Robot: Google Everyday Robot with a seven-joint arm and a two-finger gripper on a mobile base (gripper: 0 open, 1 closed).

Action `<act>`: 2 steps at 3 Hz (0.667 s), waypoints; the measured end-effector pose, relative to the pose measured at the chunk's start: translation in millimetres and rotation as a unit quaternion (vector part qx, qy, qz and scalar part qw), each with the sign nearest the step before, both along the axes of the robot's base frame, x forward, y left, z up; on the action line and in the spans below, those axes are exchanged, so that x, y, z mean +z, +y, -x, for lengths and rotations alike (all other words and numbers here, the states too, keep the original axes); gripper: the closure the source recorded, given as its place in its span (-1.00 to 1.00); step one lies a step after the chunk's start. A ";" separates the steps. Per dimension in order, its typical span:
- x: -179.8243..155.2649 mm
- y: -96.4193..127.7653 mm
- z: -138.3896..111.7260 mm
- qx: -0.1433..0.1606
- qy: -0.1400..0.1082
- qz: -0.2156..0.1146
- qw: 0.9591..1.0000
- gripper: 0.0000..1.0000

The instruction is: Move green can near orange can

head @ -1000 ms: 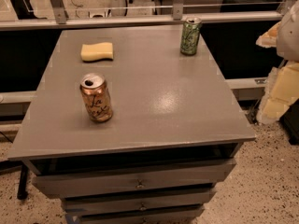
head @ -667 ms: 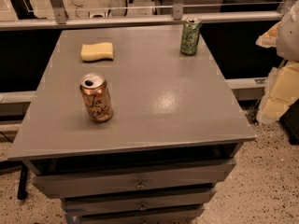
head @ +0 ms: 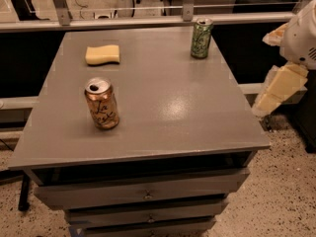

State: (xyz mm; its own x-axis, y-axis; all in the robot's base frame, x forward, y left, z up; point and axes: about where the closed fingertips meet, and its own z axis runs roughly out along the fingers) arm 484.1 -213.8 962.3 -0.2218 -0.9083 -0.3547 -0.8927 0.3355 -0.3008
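The green can (head: 201,38) stands upright at the far right of the grey table top (head: 163,98), close to its back edge. The orange can (head: 101,103) stands upright at the near left of the table, its top opened. The two cans are far apart, on a diagonal across the table. My gripper (head: 277,89) is off the table's right edge, beside its right side and above the floor. It holds nothing that I can see and is well to the right of and nearer than the green can.
A yellow sponge (head: 102,54) lies at the far left of the table. A metal rail (head: 148,19) runs behind the back edge. Drawers (head: 148,194) sit under the table top. Speckled floor lies to the right.
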 end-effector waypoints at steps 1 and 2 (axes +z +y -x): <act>-10.9 1.8 -52.0 -0.014 -0.044 -0.076 0.996 -1.00; -21.1 11.3 -105.0 -0.030 -0.082 -0.155 0.984 -1.00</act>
